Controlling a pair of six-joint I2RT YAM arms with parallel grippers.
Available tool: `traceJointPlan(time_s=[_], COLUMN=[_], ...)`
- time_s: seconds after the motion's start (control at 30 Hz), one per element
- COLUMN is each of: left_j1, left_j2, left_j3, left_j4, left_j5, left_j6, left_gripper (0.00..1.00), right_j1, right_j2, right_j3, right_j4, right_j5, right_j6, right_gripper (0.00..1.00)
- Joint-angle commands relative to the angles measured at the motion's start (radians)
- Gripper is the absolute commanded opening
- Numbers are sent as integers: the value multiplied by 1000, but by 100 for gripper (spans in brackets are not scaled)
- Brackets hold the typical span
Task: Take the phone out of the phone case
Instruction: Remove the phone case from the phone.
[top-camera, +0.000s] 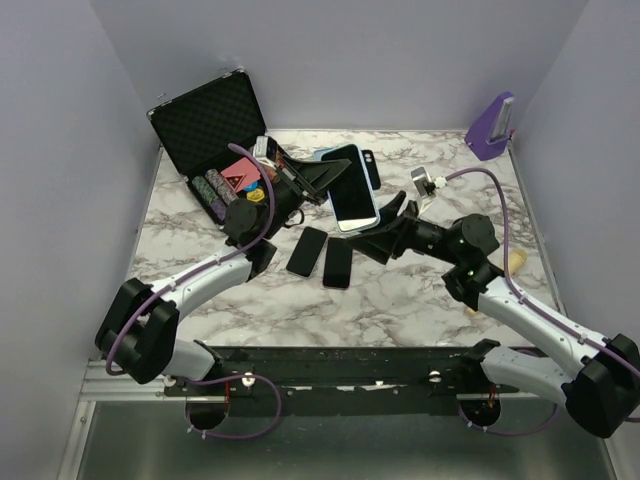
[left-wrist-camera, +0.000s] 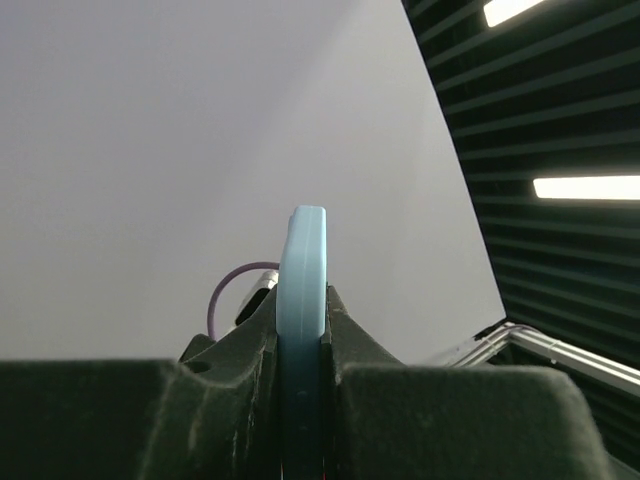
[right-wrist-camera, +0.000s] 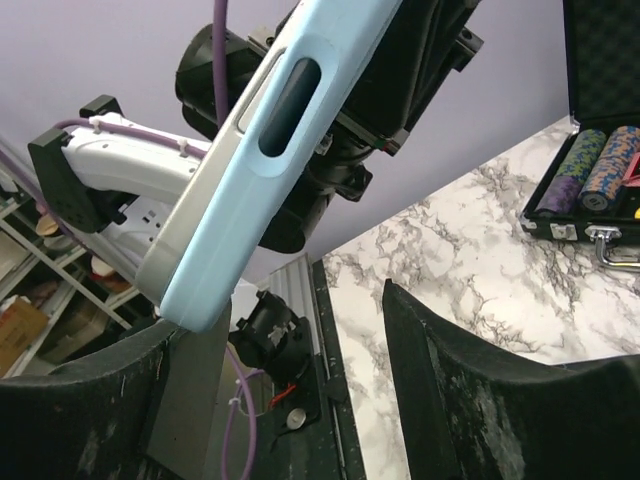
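Left gripper (left-wrist-camera: 302, 335): we see it clamped on the edge of the phone case (right-wrist-camera: 262, 150).
Right gripper (right-wrist-camera: 285, 400): jaws apart, with the case's lower corner just beside one finger.
Phone (top-camera: 354, 196): seated in the case, held above the table (top-camera: 400, 290).

the phone (top-camera: 355, 198) sits in the phone case (right-wrist-camera: 250, 170), raised above the table (top-camera: 430, 300) at the centre of the top view. the left gripper (top-camera: 322, 182) is on its left and the right gripper (top-camera: 388, 225) at its lower right. just below, a flat handset (top-camera: 307, 250) and a second handset (top-camera: 338, 262) lie side by side. an open box (top-camera: 205, 125) stands at upper left.
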Motion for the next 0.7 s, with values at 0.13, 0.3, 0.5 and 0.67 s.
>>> traceJointPlan(time_s=[0.13, 0.3, 0.5, 0.67], left_j1=[-7, -8, -8, -10], left_j2=[91, 93, 97, 103], left_j3=[15, 12, 10, 7], left_j4=[254, 269, 291, 309], left_j5=[-34, -34, -37, -40], left_j6=[-152, -157, -169, -182], left_gripper=[0, 0, 0, 0], right_j1=[4, 6, 4, 6], right_j2=[7, -4, 16, 37], right_j3=[49, 94, 87, 104], right_j4=[41, -74, -59, -77], right_j5=[-44, 62, 100, 42], right_j6=[-29, -64, -54, -84], right_gripper=[73, 73, 63, 60])
